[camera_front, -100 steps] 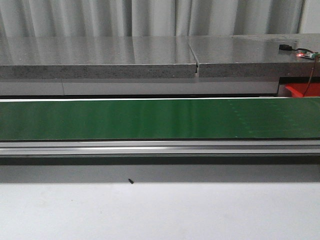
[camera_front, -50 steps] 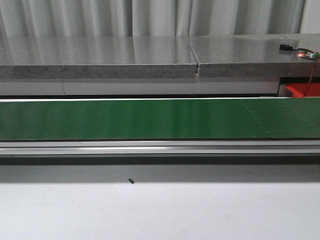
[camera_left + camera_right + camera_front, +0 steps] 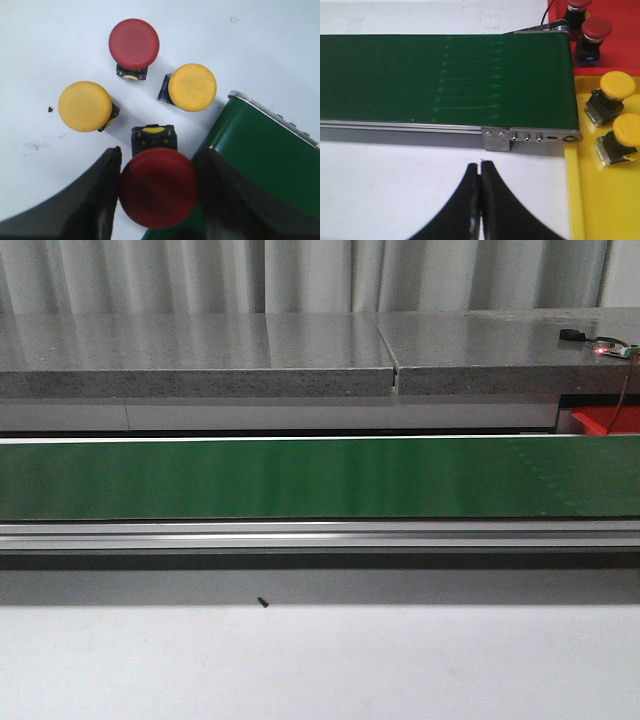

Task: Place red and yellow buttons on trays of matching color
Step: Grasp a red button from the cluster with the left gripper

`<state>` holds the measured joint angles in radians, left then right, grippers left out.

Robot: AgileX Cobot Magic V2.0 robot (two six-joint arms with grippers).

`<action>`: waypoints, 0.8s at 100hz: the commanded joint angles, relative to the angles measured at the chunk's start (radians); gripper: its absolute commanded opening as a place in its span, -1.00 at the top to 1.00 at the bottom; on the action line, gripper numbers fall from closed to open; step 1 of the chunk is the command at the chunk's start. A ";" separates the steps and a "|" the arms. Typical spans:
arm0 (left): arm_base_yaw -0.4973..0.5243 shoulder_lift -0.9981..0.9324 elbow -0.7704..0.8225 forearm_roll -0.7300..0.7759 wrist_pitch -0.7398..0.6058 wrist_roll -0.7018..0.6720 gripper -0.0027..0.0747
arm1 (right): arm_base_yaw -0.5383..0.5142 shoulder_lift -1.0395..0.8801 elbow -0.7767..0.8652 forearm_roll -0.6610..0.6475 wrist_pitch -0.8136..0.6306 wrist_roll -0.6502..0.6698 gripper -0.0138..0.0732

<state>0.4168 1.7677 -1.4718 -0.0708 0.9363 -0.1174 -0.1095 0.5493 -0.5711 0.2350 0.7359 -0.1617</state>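
L gripper (image 3: 159,192) has its jaws clenched on a red button (image 3: 159,187) w/ cap up, beside the green conveyor belt (image 3: 260,160), likely to load it. Another red button (image 3: 134,44) at 12 o'clock; yellow buttons (image 3: 85,106) at 10 and 1, loose on the white surface (image 3: 50,45). R gripper (image 3: 480,200) has jaws closed, empty, near the belt end by the yellow tray (image 3: 600,200) and red tray (image 3: 625,45).

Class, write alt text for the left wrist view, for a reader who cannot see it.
The left gripper straddles a red button beside the green conveyor belt. Beyond it on the white table stand two yellow buttons and another red button.
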 commanded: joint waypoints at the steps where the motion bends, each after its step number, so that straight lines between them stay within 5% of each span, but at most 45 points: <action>1: 0.001 -0.087 -0.030 -0.010 0.003 0.004 0.36 | 0.002 0.001 -0.025 0.016 -0.054 -0.008 0.84; 80: -0.145 -0.231 0.197 -0.019 -0.055 0.011 0.36 | 0.002 0.001 -0.025 0.016 -0.054 -0.008 0.84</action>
<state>0.2784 1.5839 -1.2543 -0.0753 0.9268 -0.1033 -0.1095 0.5493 -0.5711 0.2350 0.7359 -0.1617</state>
